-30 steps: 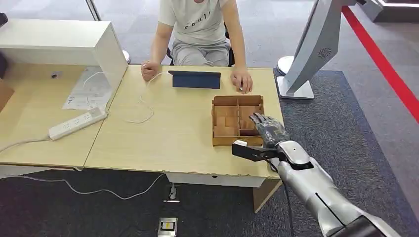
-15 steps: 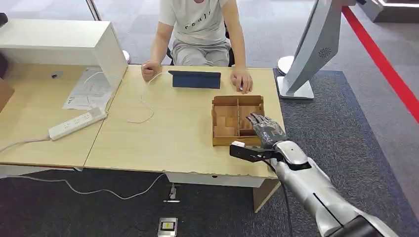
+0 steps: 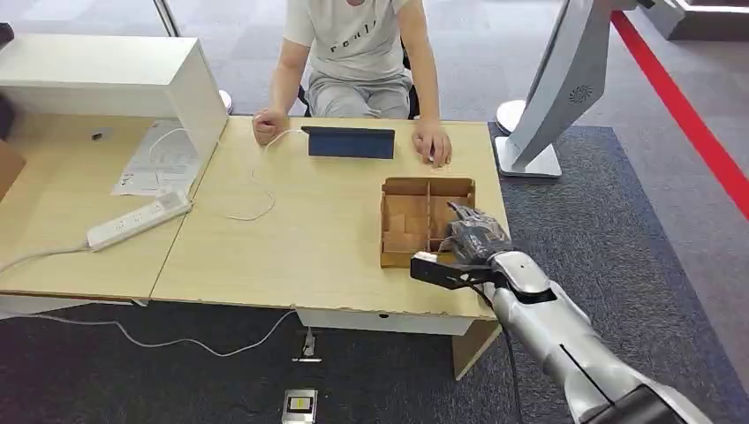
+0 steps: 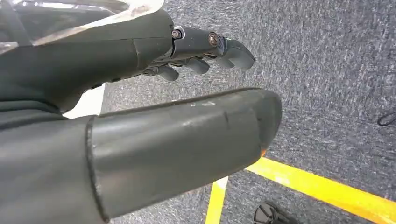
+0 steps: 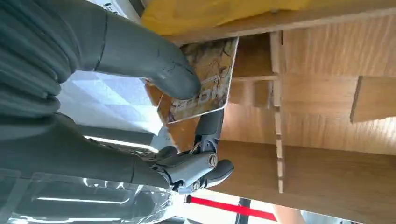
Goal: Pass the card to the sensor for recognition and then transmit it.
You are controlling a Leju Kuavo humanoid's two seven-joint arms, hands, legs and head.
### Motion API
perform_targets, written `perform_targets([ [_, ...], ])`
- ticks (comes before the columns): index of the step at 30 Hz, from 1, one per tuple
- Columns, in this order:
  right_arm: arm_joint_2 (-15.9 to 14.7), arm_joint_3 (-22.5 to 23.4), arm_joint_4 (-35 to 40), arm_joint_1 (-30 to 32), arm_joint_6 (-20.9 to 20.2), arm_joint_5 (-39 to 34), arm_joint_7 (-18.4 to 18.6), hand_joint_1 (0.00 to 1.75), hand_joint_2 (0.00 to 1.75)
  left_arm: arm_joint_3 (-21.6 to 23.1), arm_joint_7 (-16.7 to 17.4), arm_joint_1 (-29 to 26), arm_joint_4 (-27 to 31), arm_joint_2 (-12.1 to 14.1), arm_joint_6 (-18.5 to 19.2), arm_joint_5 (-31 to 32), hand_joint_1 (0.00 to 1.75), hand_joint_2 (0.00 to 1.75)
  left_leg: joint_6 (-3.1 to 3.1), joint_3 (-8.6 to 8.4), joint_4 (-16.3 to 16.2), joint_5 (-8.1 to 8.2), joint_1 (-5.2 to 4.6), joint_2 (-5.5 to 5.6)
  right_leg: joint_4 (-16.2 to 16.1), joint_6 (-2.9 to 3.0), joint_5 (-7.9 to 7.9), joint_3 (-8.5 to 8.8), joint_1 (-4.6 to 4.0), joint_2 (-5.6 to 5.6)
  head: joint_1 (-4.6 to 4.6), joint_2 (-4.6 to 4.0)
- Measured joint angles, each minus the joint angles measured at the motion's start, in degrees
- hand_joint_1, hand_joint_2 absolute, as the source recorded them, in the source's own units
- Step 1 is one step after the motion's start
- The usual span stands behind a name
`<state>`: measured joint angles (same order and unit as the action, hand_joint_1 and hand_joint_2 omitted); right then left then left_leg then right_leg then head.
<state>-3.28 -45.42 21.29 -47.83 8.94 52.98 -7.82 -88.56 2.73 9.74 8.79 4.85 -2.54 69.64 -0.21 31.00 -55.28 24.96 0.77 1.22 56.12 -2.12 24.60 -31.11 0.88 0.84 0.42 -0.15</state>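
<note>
A printed card (image 5: 208,79) stands in a compartment of the open wooden box (image 5: 327,154), pinched between the thumb and a finger of my right hand (image 5: 154,65). In the head view my right hand (image 3: 474,237) reaches down into the right side of the wooden box (image 3: 402,187) near the table's front right corner; there the card is hidden by the fingers. A dark blue flat device (image 3: 351,141) lies at the far edge in front of a seated person (image 3: 358,53). My left hand (image 4: 187,56) hangs over the carpet, fingers apart and holding nothing.
The person's hands rest on the table (image 3: 309,230) on either side of the blue device. A white cable, a power strip (image 3: 139,220) and papers (image 3: 159,159) lie to the left by a white cabinet (image 3: 106,75). A grey stand (image 3: 556,88) rises at the right.
My right hand's fingers have dipped deeper into the box and curled in. The box has shifted slightly towards me and now looks tilted.
</note>
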Motion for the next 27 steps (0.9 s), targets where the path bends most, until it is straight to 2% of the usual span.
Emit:
perform_targets([
  [27, -0.2, 0.0, 0.2, 1.7, 1.9, -2.3, -1.2, 1.75, 1.75, 0.0, 0.4, 0.0, 0.0, 0.0, -0.2, 0.6, 0.0, 0.0, 0.0, -0.01, 0.0, 0.0, 0.0, -0.01, 0.0, 0.0, 0.0, 0.01, 0.0, 0.0, 0.0, 0.0],
])
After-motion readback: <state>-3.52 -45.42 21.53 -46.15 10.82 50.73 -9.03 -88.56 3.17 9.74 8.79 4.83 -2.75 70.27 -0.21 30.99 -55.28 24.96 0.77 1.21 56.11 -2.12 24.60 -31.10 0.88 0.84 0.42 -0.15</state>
